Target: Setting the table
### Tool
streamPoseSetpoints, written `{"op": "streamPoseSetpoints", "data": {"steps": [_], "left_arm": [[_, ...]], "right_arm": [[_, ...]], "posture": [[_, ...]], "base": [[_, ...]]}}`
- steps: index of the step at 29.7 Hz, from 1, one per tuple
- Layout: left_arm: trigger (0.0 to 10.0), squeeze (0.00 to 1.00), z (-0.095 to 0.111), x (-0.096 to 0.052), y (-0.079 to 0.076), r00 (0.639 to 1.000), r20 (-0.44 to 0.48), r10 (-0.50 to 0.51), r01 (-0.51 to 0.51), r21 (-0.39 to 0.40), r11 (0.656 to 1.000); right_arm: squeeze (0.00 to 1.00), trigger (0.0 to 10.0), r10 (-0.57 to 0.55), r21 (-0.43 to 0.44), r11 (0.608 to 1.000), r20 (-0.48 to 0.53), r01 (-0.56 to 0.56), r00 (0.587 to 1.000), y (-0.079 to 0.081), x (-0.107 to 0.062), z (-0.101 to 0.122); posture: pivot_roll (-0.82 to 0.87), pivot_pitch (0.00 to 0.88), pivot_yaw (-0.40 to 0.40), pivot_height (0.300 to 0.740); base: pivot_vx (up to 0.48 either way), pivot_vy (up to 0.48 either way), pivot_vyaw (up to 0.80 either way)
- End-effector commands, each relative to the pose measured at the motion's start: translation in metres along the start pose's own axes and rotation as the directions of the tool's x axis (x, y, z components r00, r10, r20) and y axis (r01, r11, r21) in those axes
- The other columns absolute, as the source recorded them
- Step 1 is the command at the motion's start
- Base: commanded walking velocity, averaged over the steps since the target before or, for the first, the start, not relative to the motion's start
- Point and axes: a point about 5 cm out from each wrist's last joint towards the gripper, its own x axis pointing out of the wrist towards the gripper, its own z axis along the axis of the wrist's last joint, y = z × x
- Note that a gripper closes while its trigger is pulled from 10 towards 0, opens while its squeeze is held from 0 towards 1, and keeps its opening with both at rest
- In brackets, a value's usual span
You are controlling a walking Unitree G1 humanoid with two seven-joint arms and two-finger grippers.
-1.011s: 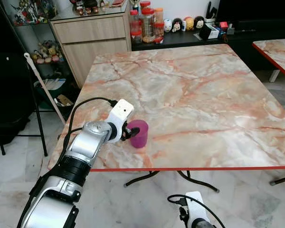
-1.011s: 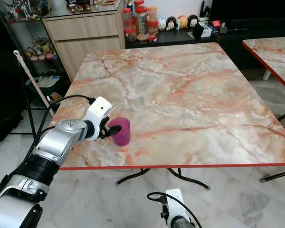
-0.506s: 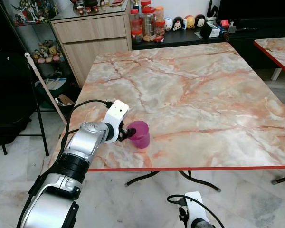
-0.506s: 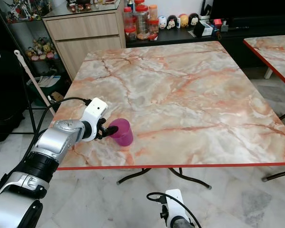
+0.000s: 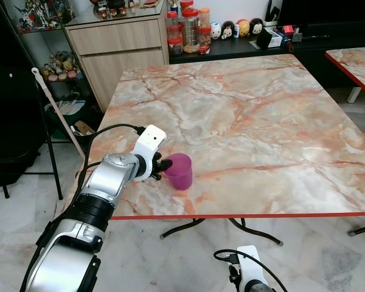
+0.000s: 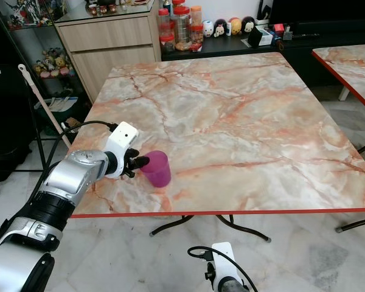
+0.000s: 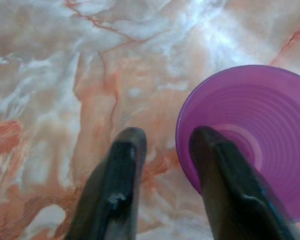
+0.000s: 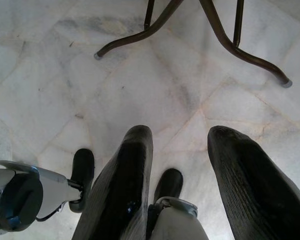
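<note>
Purple cup on the tabletop, setting barely begun

The translucent purple plastic cup [image 5: 179, 171] stands upright near the tabletop [image 5: 249, 115] front edge. The left end effector [image 7: 162, 150] straddles its rim, fingers parted, not clamped. Nothing else is laid. The right end effector [image 8: 182, 165] hangs open above the floor.

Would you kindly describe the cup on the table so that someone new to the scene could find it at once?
Start at the large marble table with the red edge. Near the front edge, toward the robot's left, stands a small purple cup, upright and open-topped. The left gripper straddles its rim, one finger inside; it is the sole purple thing there.
</note>
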Motion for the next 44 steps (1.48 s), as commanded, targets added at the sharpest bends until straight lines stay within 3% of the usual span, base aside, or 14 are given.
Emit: {"op": "streamPoseSetpoints", "data": {"steps": [1,11,21,24,26,32,39,40,44], "left_arm": [[0.0,0.00,0.006,-0.003,0.004,1.000,0.019,0.006,-0.006,0.018,1.000],[0.0,0.00,0.007,-0.003,0.003,1.000,0.017,-0.008,0.007,0.037,0.999],[0.3,0.00,0.005,-0.003,-0.009,0.996,0.011,-0.091,0.089,0.094,0.992],[9.7,0.00,0.004,-0.003,-0.011,0.995,0.007,-0.100,0.098,0.117,0.988],[10.0,0.00,0.003,-0.003,-0.014,0.993,0.003,-0.118,0.117,0.142,0.983],[10.0,0.00,0.004,-0.002,-0.016,0.994,0.016,-0.110,0.106,0.154,0.982],[10.0,0.00,0.012,-0.002,-0.012,0.993,0.103,-0.066,0.056,0.098,0.994],[0.0,0.00,0.014,-0.003,-0.013,0.989,0.135,-0.060,0.051,0.067,0.996],[0.0,0.00,0.021,-0.008,-0.010,0.963,0.269,-0.009,0.029,-0.072,0.997]], "right_arm": [[0.00,10.0,0.007,-0.005,1.000,-0.011,-0.007,1.000,0.003,0.000,-0.001],[0.00,10.0,0.007,-0.002,1.000,-0.010,-0.007,1.000,0.004,0.000,0.000],[0.00,10.0,0.008,0.003,1.000,-0.009,-0.008,1.000,0.004,0.001,0.000],[0.00,10.0,0.008,0.003,1.000,-0.009,-0.008,1.000,0.004,0.001,0.000],[0.00,10.0,0.008,0.003,1.000,-0.009,-0.008,1.000,0.004,0.001,0.000],[0.00,10.0,0.007,0.003,1.000,-0.010,-0.007,1.000,0.004,0.001,0.000],[0.00,10.0,0.007,0.002,1.000,-0.010,-0.007,1.000,0.004,0.001,0.000],[0.00,10.0,0.006,0.002,1.000,-0.010,-0.006,1.000,0.004,0.000,0.000],[0.00,10.0,0.006,0.000,1.000,-0.011,-0.006,1.000,0.003,0.000,0.000]], "posture": [[0.06,0.000,0.099,0.740],[0.06,0.000,0.101,0.740],[0.05,0.000,0.105,0.740],[0.06,0.000,0.105,0.740],[0.06,0.000,0.105,0.740],[0.05,0.000,0.105,0.740],[0.05,0.000,0.105,0.740],[0.06,0.000,0.099,0.740],[0.06,0.000,0.096,0.740]], "base": [[0.000,0.000,0.00],[0.000,0.000,0.00],[0.000,0.000,0.00],[0.000,0.000,0.00],[0.000,0.000,0.00],[0.000,0.000,0.00],[0.000,0.000,0.00],[0.000,0.000,0.00],[0.000,0.000,0.00]]}}
